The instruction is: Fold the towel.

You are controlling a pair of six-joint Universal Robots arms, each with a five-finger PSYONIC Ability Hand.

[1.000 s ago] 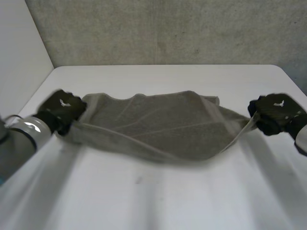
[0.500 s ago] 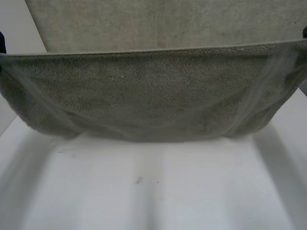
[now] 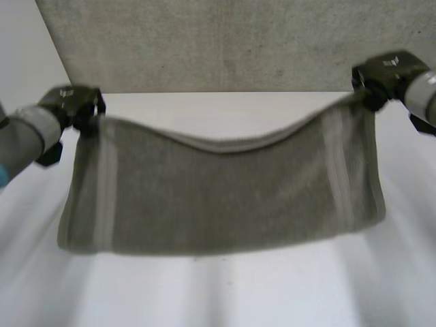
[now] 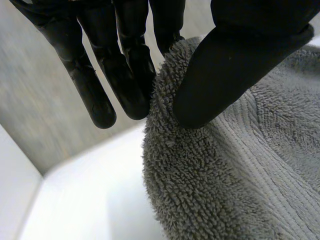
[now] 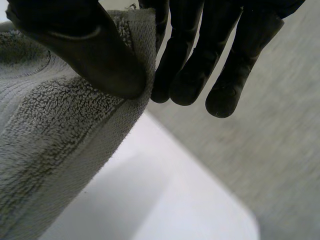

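Towel (image 3: 218, 194) hangs spread between the left robot hand (image 3: 73, 102) and right robot hand (image 3: 383, 73), each pinching one top corner, thumb against fingers, over the tabletop (image 3: 225, 293). Step judged: spreading before the fold. Next move: lower it evenly, keeping both corners level.

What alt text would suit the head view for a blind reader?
A grey towel hangs spread over a white table, top edge sagging; the left hand and right hand each pinch one upper corner.
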